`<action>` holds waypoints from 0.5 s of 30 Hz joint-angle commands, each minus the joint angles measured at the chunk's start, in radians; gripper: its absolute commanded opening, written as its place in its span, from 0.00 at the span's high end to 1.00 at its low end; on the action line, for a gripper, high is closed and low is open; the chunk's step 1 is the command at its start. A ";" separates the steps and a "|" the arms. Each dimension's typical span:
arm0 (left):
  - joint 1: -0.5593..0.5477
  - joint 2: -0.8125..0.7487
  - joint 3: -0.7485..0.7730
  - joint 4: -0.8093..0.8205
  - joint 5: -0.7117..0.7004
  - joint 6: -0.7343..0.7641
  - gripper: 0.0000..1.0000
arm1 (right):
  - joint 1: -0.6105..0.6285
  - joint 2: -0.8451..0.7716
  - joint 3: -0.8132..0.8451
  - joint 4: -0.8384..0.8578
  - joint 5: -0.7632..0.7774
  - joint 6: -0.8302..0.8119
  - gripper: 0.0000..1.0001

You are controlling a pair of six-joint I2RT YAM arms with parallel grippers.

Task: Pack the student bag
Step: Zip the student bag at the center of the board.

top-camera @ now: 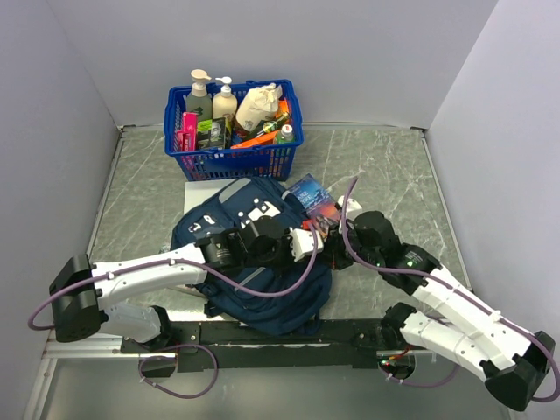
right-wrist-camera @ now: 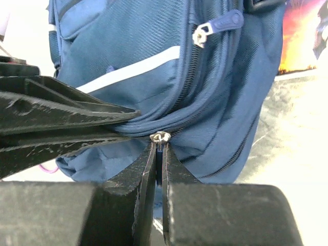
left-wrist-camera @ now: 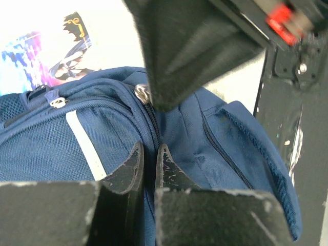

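In the middle of the marble-patterned table (top-camera: pixel 385 166), between the two arms, we see the navy backpack (top-camera: pixel 280 306) lying flat with its front pockets up. Both claws meet at its right-hand edge. The right gripper (right-wrist-camera: pixel 160 154) is closed on a small silver zipper pull (right-wrist-camera: pixel 160 137), its two fingers pressed together with the metal tab showing at their tips. The left gripper (left-wrist-camera: pixel 149 164) is pinched shut on the backpack's fabric, right along the zipper line and just beside that pull.

The two claws crowd each other here. In the left wrist view the right gripper fills the top of the picture and hides part of the backpack behind it.

A pale stripe (right-wrist-camera: pixel 133 69) runs across the front pocket, and a second zipper with a blue tab (right-wrist-camera: pixel 218 25) sits higher up. At the backpack's far right corner lies a colourful book (top-camera: pixel 315 199); we cannot tell whether it touches the backpack or is tucked under it.

Behind the backpack, near the back wall, stands a blue plastic basket (top-camera: pixel 232 162) holding two pump bottles (top-camera: pixel 199 92), a cloth pouch (top-camera: pixel 256 107) and other small items. A white sheet (top-camera: pixel 206 188) shows between basket and backpack.
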 commanded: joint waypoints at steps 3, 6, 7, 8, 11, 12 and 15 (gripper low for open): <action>-0.020 -0.071 0.039 -0.174 0.244 0.198 0.99 | -0.159 0.040 0.083 0.035 0.036 -0.057 1.00; -0.028 -0.087 0.078 -0.246 0.293 0.257 0.99 | -0.202 0.067 0.078 0.035 0.021 -0.073 1.00; -0.029 -0.094 0.101 -0.266 0.323 0.284 0.99 | -0.208 0.075 0.077 0.045 0.024 -0.074 1.00; -0.032 -0.098 0.115 -0.286 0.340 0.303 0.99 | -0.213 0.089 0.074 0.054 0.016 -0.076 1.00; -0.041 -0.105 0.170 -0.365 0.392 0.361 0.99 | -0.217 0.130 0.072 0.093 -0.016 -0.079 1.00; -0.045 -0.105 0.186 -0.391 0.404 0.378 0.99 | -0.219 0.142 0.075 0.102 -0.025 -0.083 1.00; -0.063 -0.104 0.261 -0.528 0.481 0.491 0.99 | -0.217 0.179 0.098 0.127 -0.056 -0.099 1.00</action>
